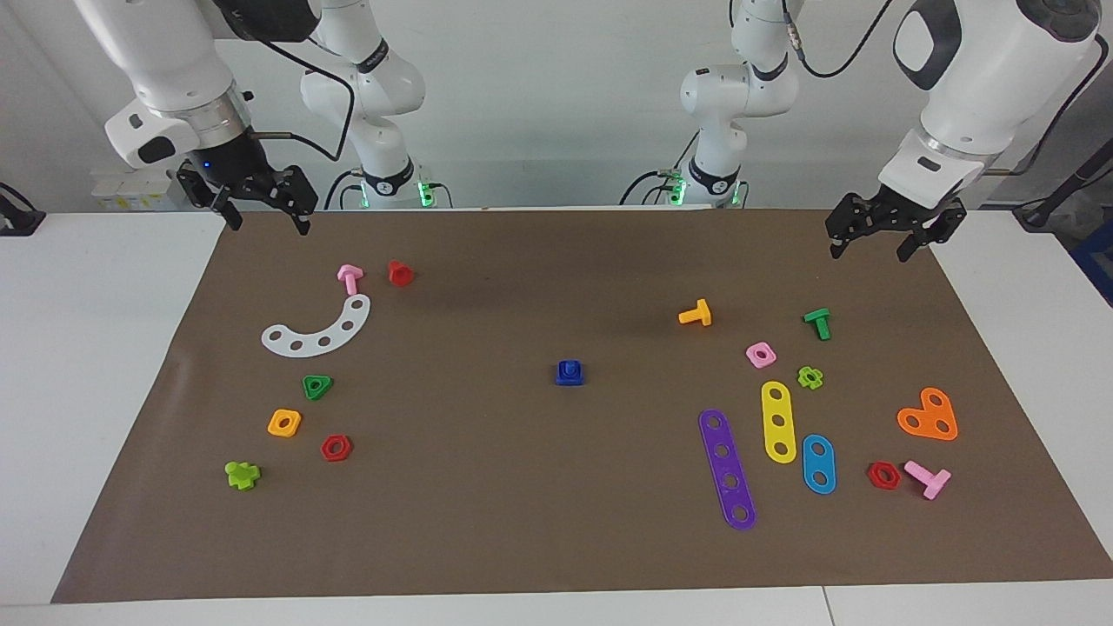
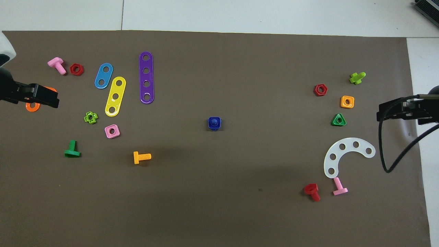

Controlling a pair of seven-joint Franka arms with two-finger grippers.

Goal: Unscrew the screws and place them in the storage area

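Facing view: the dark-blue screw (image 1: 569, 372) stands mid-bench on the brown mat (image 1: 487, 522), a square nut (image 1: 569, 377) around its stem. The left tool (image 1: 895, 228) and right tool (image 1: 257, 207) hang spread and empty over the mat's left and right ends.

Overhead view: the nut (image 2: 214, 123) shows square, the stem tip round at its centre, well apart from the orange bolt (image 2: 141, 157).

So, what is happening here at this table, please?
Nothing is being handled at this moment. The small dark-blue plastic screw, with its matching blue square nut on it, stands alone in the middle of the brown mat. The left gripper hangs open over the mat's edge at its own end, and the right gripper hangs open at the other end. Both arms wait. Coloured toy bolts, nuts and perforated strips lie scattered toward each end.
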